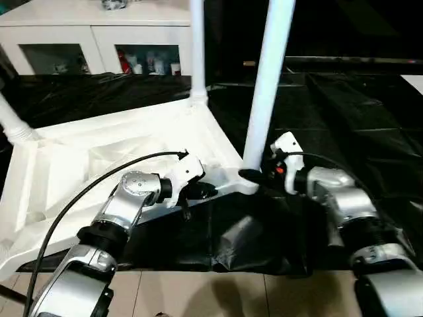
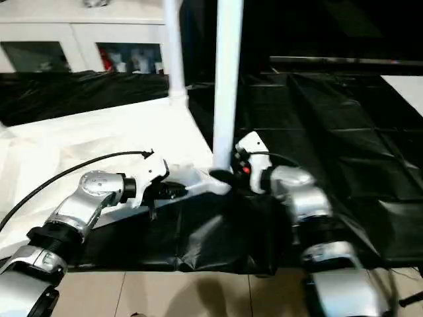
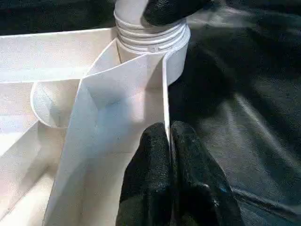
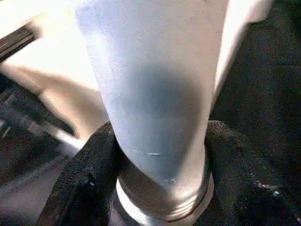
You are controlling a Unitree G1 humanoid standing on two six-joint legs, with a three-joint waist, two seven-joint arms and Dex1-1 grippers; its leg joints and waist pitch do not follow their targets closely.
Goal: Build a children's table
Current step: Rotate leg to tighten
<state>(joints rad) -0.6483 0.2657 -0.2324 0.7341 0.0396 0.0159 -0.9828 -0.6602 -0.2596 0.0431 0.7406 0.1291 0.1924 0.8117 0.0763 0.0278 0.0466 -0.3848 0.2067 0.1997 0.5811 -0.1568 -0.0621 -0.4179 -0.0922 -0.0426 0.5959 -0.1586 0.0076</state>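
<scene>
Far left: a leg (image 1: 12, 120) stands in the tabletop's far left corner socket, only its lower part in frame. The tabletop (image 1: 86, 165) lies upside down, ribbed underside up, on black sheeting (image 1: 344, 119); its left portion runs out past the sheeting's near edge over the floor.

Left-centre: left gripper (image 3: 168, 141) is pinched closed on the thin rim wall of the tabletop, just beside the near right corner socket. Judged to be steadying the top.

Centre, far side: a second leg (image 1: 197, 46) stands upright in the far right corner socket.

Centre-right: a third leg (image 1: 268, 79) stands in the near right corner socket (image 3: 160, 52), its threaded collar showing above the socket mouth. Right gripper (image 4: 160, 179) straddles this leg at its base, one finger either side; the pads press on it.

Progress, as a judgement: three legs in place, the third likely not fully screwed home since thread shows. The near left corner lies out of frame, so the fourth leg's state is unknown. Turning the table upright remains.

Background: white cabinet (image 1: 99, 33) with glass doors.
</scene>
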